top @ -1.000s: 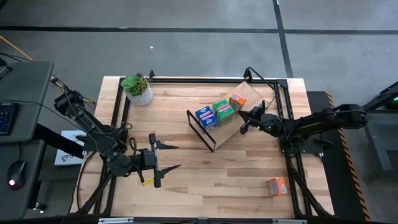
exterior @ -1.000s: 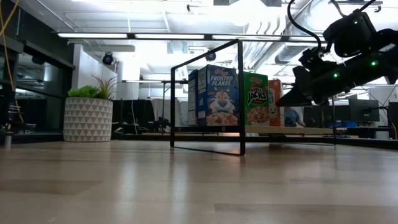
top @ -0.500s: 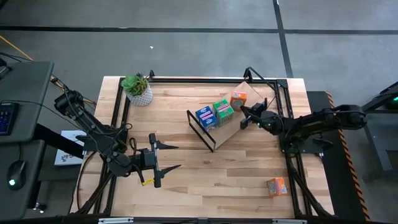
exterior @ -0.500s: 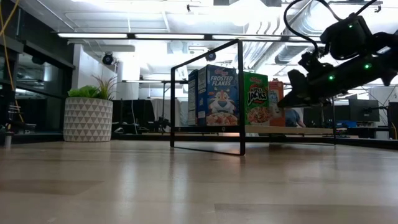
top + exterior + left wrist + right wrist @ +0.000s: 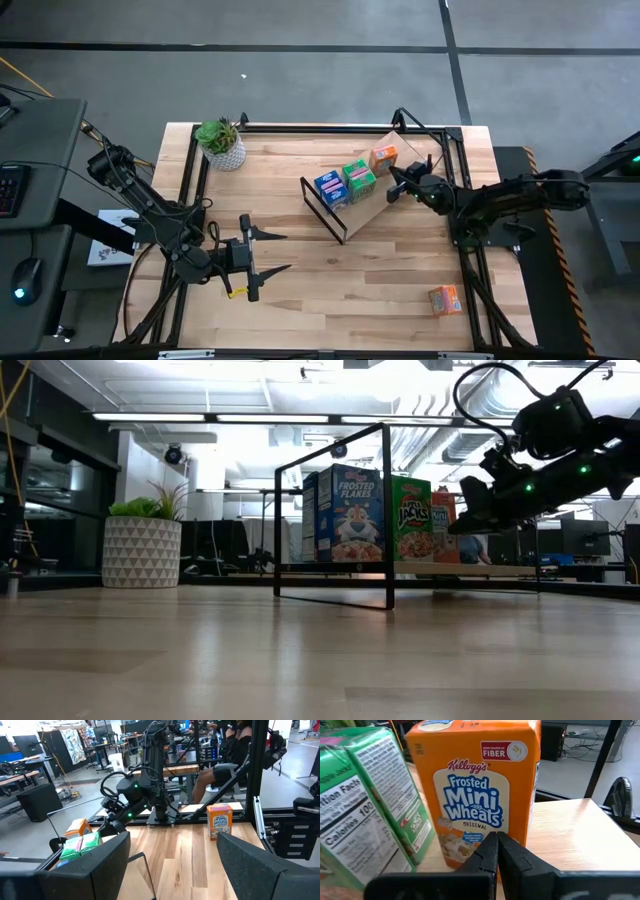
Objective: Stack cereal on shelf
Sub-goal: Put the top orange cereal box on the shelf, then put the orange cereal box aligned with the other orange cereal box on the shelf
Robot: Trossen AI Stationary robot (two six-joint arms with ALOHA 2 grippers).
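The shelf (image 5: 372,207), light wood in a thin black frame, stands mid-table. Five cereal boxes stand upright on its panel: two blue (image 5: 329,187), two green (image 5: 358,178) and one orange (image 5: 383,157). My right gripper (image 5: 391,181) is shut, and its tips are at the orange box's printed face (image 5: 470,795). Another orange cereal box (image 5: 445,299) stands on the table near the front right corner. My left gripper (image 5: 288,252) hovers open over the table's left half, holding nothing. My right gripper's shut fingertips (image 5: 492,845) meet the lower middle of the orange box's broad printed face (image 5: 470,840). They come nearly level from the table's right side. The box stands upright on the shelf panel beside the green boxes. Whether they touch or stand just off it cannot be told.
A potted plant (image 5: 221,143) stands at the far left corner. A black metal frame (image 5: 440,135) runs along the table's edges. Bare wood lies between the shelf and the front edge. A person sits beyond the table in the left wrist view (image 5: 235,750).
My right gripper, still shut, has swung toward the table's far edge, up to the orange box on the shelf. The left arm has kept still.
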